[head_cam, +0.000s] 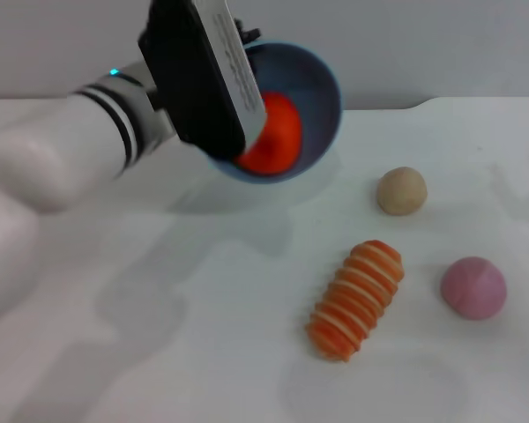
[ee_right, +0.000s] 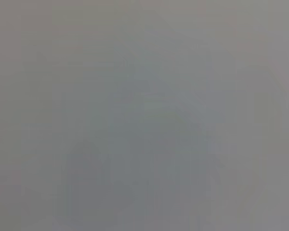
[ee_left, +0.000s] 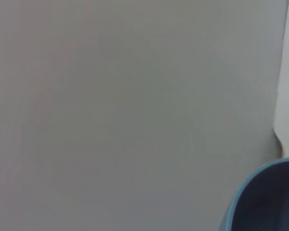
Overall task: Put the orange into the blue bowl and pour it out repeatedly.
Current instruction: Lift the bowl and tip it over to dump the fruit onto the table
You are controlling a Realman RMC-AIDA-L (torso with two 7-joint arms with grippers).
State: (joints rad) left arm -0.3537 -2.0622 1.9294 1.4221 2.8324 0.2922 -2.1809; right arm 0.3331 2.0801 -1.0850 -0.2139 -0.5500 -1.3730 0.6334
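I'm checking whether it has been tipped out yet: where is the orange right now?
In the head view the orange sits inside the tilted blue bowl, raised above the table at the far left-centre by the left gripper, behind the tan ball.

Left gripper (head_cam: 213,84): black housing covers the near-left rim of the blue bowl (head_cam: 322,84) and part of the orange (head_cam: 278,137) inside; dark fingertips show at the bowl's far-left rim. Left wrist view catches only a cut-off arc of bowl (ee_left: 267,197) at the corner. Right wrist view: featureless grey.
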